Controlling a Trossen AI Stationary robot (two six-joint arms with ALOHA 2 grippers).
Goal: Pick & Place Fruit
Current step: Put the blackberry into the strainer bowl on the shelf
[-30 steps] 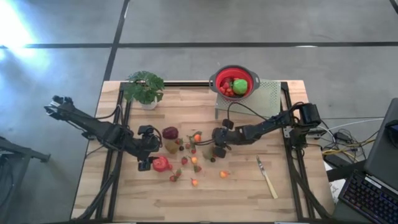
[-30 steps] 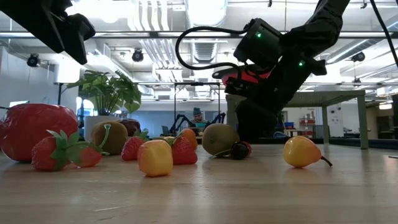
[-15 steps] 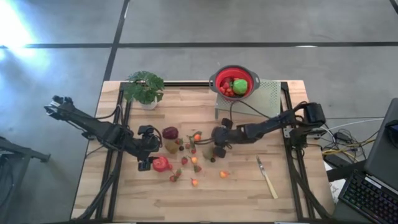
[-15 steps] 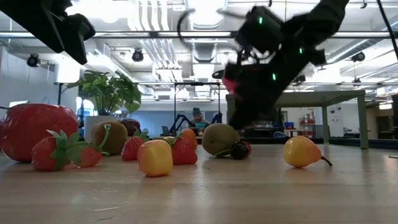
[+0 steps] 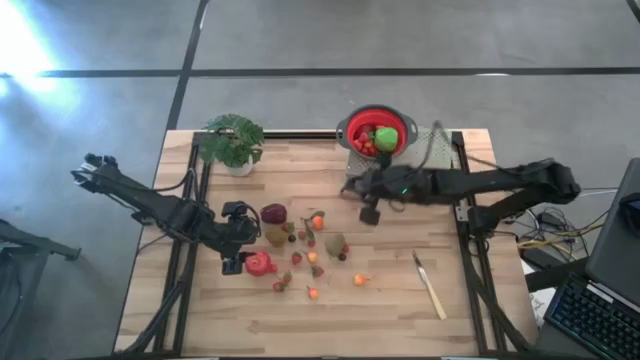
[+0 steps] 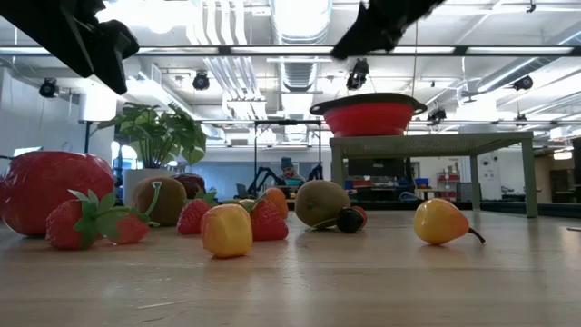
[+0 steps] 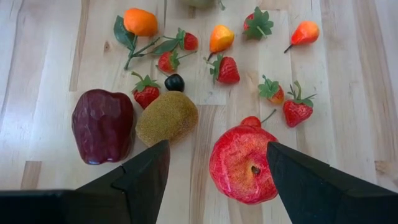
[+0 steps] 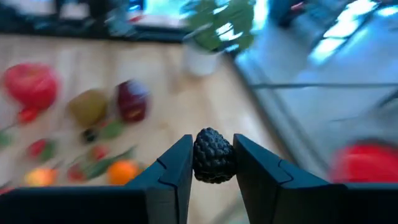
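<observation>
Right gripper [image 8: 213, 163] clamped on a dark berry [image 8: 214, 155], up above the table.
Left gripper [image 7: 214, 171] spread wide over the red apple [image 7: 243, 163]; other fruit [image 5: 312, 248] mid-frame, bare wood toward the lower edge.

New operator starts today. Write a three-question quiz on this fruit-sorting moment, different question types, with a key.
1. True or false: the right gripper is shut on a dark bumpy berry.
2. Multiple choice: the red colander stands on (A) the bare table top, (B) a pale perforated stand, (C) the floor.
3. Fill in: in the left wrist view, the open left gripper hovers over a large red ______, with a brown kiwi beside it.

Key:
1. True.
2. B. The pale perforated stand raises it above the table.
3. Apple.
</observation>
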